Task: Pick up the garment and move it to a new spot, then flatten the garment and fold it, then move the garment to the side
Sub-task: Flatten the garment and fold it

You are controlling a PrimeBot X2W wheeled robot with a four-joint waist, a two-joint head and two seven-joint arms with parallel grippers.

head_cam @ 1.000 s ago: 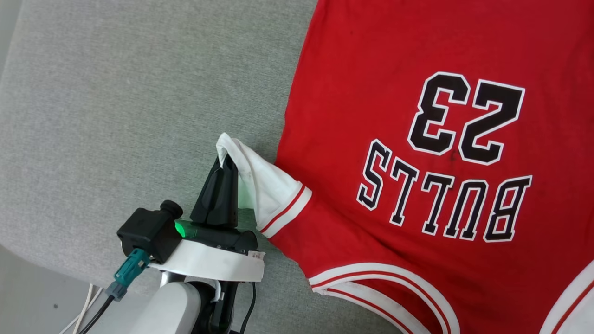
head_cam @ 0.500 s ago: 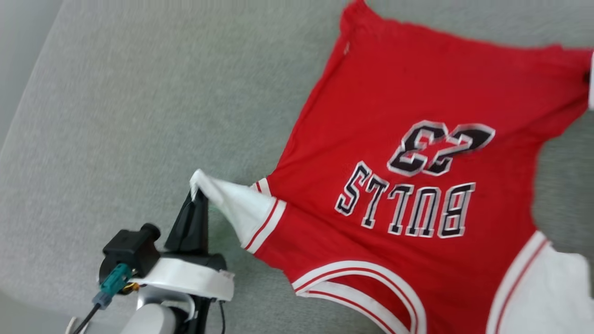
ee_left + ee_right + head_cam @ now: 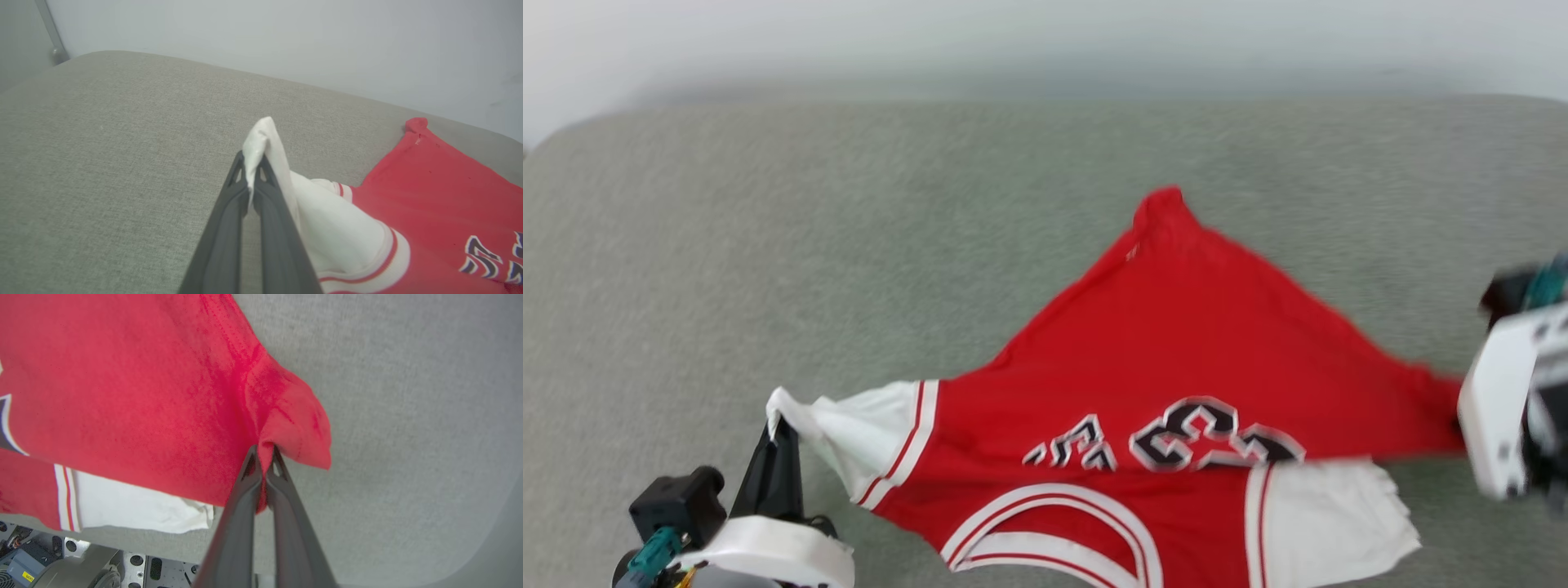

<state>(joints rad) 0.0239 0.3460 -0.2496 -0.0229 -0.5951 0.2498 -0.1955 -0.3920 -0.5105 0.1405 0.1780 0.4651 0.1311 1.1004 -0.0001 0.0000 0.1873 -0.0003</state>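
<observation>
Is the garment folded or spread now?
Stretched, not neatly folded: the garment spans between the left end effector, shut on its white sleeve, and the right end effector, shut on red cloth.

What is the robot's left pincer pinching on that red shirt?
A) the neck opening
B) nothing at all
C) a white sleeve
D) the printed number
C: the left pincer is shut on the tip of the white sleeve of the garment.

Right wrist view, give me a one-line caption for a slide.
Right gripper shut on a red fold of the garment, over the grey fabric surface.
</observation>
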